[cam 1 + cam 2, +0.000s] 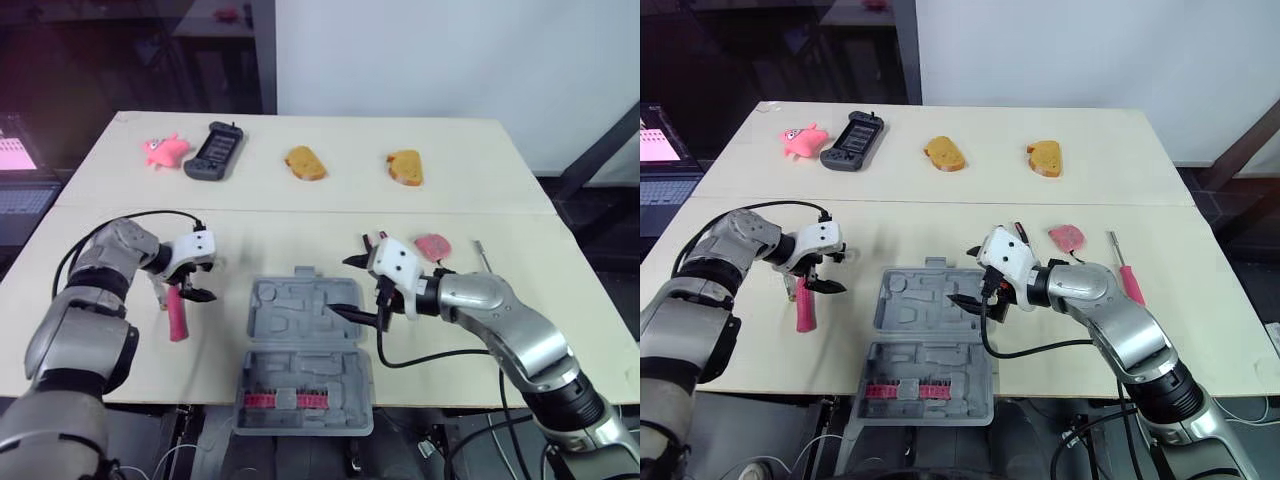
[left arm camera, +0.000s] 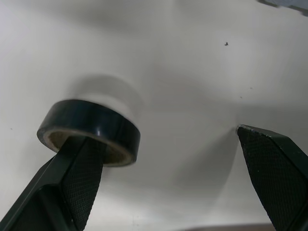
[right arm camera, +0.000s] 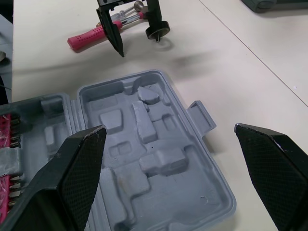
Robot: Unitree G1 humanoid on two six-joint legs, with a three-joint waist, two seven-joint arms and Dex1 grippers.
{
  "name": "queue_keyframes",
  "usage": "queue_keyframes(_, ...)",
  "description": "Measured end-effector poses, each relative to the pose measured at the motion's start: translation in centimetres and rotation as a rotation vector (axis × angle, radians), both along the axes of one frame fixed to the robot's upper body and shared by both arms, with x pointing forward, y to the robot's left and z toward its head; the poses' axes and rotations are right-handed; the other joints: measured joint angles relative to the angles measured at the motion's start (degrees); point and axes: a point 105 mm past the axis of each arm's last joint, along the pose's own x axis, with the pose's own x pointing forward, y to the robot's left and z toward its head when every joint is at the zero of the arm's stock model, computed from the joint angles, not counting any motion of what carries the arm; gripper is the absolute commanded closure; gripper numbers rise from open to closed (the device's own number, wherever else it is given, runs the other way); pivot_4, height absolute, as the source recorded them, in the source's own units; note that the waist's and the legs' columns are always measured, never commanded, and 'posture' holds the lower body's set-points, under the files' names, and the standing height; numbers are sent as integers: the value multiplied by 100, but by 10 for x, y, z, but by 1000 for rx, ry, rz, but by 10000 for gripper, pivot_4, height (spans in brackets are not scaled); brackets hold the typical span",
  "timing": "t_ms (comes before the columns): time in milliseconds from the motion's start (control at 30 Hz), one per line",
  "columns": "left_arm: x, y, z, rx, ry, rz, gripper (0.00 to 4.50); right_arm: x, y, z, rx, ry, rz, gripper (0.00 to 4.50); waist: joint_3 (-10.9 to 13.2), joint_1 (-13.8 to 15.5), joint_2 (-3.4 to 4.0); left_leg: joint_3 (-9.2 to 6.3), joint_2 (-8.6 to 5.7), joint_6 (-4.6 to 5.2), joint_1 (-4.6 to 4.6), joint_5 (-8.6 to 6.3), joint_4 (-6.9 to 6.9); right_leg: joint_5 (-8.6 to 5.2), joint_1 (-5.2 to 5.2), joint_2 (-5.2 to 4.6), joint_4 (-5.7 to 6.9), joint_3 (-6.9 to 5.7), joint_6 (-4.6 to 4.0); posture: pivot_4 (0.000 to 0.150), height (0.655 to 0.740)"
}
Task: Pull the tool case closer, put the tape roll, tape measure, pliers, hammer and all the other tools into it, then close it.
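Black tape roll (image 2: 94,123), one, hooked on left gripper's (image 2: 161,138) wide jaws; right gripper's (image 3: 169,129) wide.

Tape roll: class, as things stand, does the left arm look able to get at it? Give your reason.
Likely yes. The left gripper is right at the tape roll, jaws open, one finger seemingly inside its hole, and nothing stands between them.

The tape roll (image 2: 98,126) is glossy black plastic, the tool case (image 3: 144,202) matt grey moulded plastic, the table (image 1: 360,200) smooth.
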Motion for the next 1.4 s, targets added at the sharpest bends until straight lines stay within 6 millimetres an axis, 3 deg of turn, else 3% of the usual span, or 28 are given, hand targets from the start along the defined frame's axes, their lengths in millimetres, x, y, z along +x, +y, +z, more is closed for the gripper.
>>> queue_keyframes(100,2,-2,0,-6,-12,-2,7875,1,-1,0,-5,-5,-10,0,0,3,0,0,0,0,0,0,1,0,1,-1,1,0,1,1500,7400)
queue_keyframes(367,6,-5,2,-17,-43,11,44729,1,0,-2,1,0,-21,0,0,-19,0,0,0,0,0,0,0,1,0,0,1,0,1,1500,7400)
queue_keyframes(767,9,-8,9,-22,-68,-11,44729,3,0,-2,-4,-11,-34,0,0,-13,0,0,0,0,0,0,0,1,-1,0,1,0,1,1500,7400)
queue_keyframes(1067,-2,-23,55,-132,16,-209,44729,4,0,-3,-4,-17,-51,0,0,-20,0,0,0,0,0,0,-1,0,0,1,1,0,1,1500,7400)
queue_keyframes(1233,-6,-41,56,-98,44,-332,44729,5,2,-4,4,-17,-58,0,0,-19,0,0,0,0,0,0,1,0,0,0,2,1,1,1500,7400)
queue_keyframes(1400,-14,-74,47,-107,54,-487,44729,1,5,-3,13,-24,-59,0,0,-16,0,-1,0,0,0,0,1,0,0,-1,2,2,1,1500,7400)
